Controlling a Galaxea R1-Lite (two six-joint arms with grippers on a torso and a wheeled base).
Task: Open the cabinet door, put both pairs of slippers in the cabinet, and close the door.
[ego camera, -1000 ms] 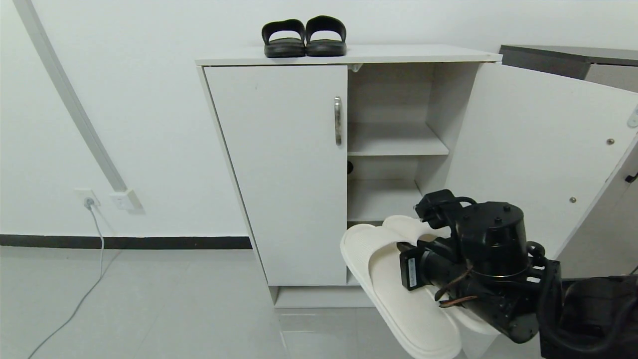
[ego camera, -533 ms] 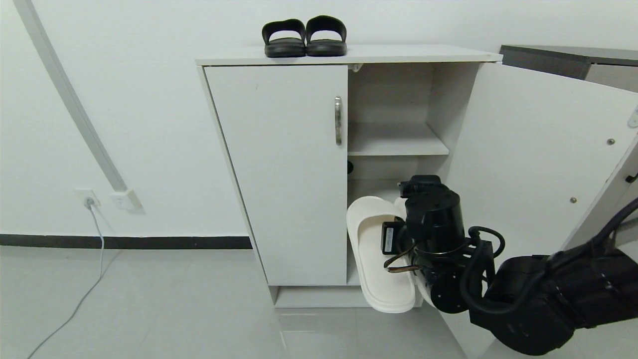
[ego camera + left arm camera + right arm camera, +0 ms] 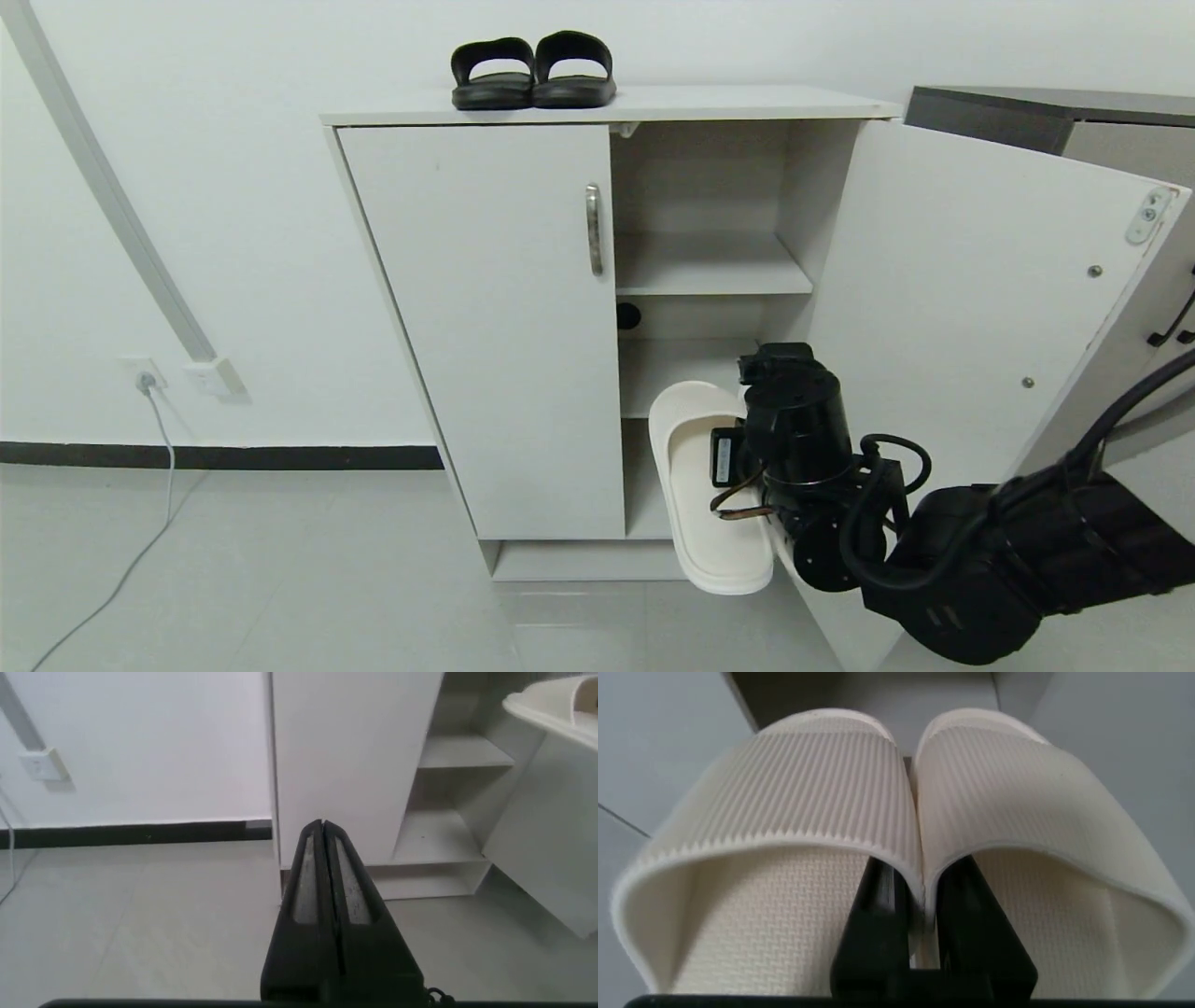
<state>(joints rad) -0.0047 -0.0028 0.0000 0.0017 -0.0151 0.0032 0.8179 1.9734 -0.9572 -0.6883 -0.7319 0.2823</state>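
At the cabinet's point(image 3: 747, 101) open right half, we see the right tool point(image 3: 918, 896) clamped on the inner edges of the 2 white slippers point(image 3: 700, 485), holding them side by side off the floor point(image 3: 280, 579) with toes toward the lower shelves. The right door point(image 3: 943, 308) is swung wide and the left door point(image 3: 485, 327) is closed. On the cabinet top sit the black slippers point(image 3: 532, 73). The left tool point(image 3: 322, 835), fingers pressed together on nothing, hangs above the floor.
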